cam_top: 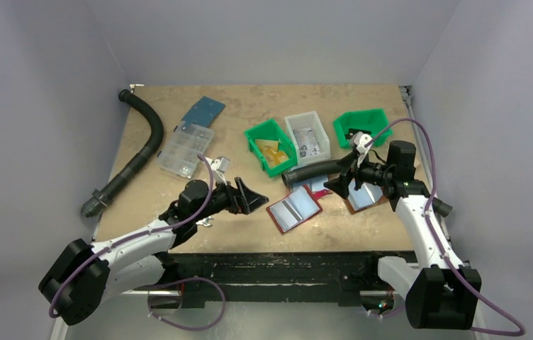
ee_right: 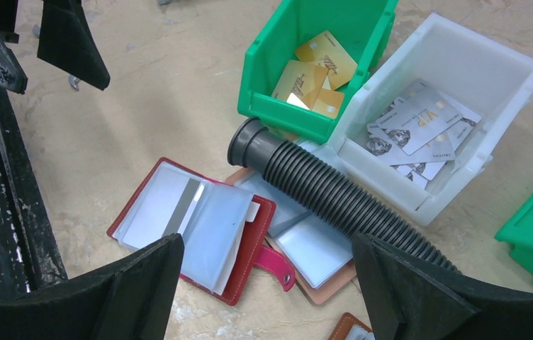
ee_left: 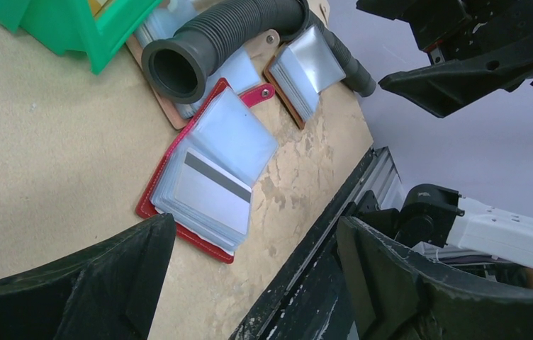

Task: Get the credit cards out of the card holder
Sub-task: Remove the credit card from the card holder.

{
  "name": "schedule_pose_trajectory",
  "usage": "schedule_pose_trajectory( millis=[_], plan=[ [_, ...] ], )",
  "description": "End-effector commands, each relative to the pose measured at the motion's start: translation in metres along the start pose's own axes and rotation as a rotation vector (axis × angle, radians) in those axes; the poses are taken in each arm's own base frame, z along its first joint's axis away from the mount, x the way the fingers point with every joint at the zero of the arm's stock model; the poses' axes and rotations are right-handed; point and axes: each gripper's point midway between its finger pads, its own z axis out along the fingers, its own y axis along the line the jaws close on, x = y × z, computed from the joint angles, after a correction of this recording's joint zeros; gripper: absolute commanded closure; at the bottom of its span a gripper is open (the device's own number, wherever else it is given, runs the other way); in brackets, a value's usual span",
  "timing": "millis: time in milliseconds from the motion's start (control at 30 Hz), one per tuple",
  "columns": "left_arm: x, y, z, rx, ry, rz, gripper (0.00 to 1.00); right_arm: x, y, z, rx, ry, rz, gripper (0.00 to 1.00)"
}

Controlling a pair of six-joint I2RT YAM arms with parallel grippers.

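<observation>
The card holder (cam_top: 293, 209) lies spread open on the table near the front edge, dark red with pale shiny pockets and a bright red snap tab (ee_right: 278, 262). A pale credit card (ee_left: 214, 191) with a grey stripe shows in a pocket on one half of the card holder (ee_left: 178, 227), also seen in the right wrist view (ee_right: 171, 209). My left gripper (cam_top: 249, 197) hovers just left of the holder, open and empty (ee_left: 255, 223). My right gripper (cam_top: 340, 183) hangs above and to the right of it, open and empty (ee_right: 267, 241).
A short black ribbed hose (cam_top: 317, 170) lies over brown folders (ee_right: 306, 248) right behind the holder. Behind stand a green bin (cam_top: 256, 132) of yellow cards, a white bin (cam_top: 300, 117) of silver cards and another green bin (cam_top: 373, 117). A clear organizer box (cam_top: 186, 150) and a long hose (cam_top: 139, 152) are at the left.
</observation>
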Motion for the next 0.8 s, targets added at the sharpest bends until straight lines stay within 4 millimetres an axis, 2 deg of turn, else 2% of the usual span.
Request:
schedule_pose_trajectory(
  millis=[0,333,467,633,767],
  plan=[
    [-0.005,-0.012,0.006,0.056,-0.047,0.011,0.1,-0.009,-0.003,-0.002,0.004,-0.012,-0.032,0.01],
    [0.019,-0.012,0.021,0.003,-0.017,0.063,0.1,0.007,0.0,-0.001,-0.022,0.027,-0.057,0.01],
    [0.023,-0.013,0.024,-0.003,-0.02,0.06,0.11,0.009,0.003,0.0,-0.04,0.033,-0.064,0.01],
    [0.027,-0.013,0.026,-0.017,-0.03,0.06,0.11,0.015,-0.003,0.004,-0.006,0.082,-0.078,0.01],
    [0.031,-0.013,0.027,-0.022,-0.031,0.048,0.11,0.022,0.012,0.018,-0.072,0.145,-0.112,0.01]
  ],
)
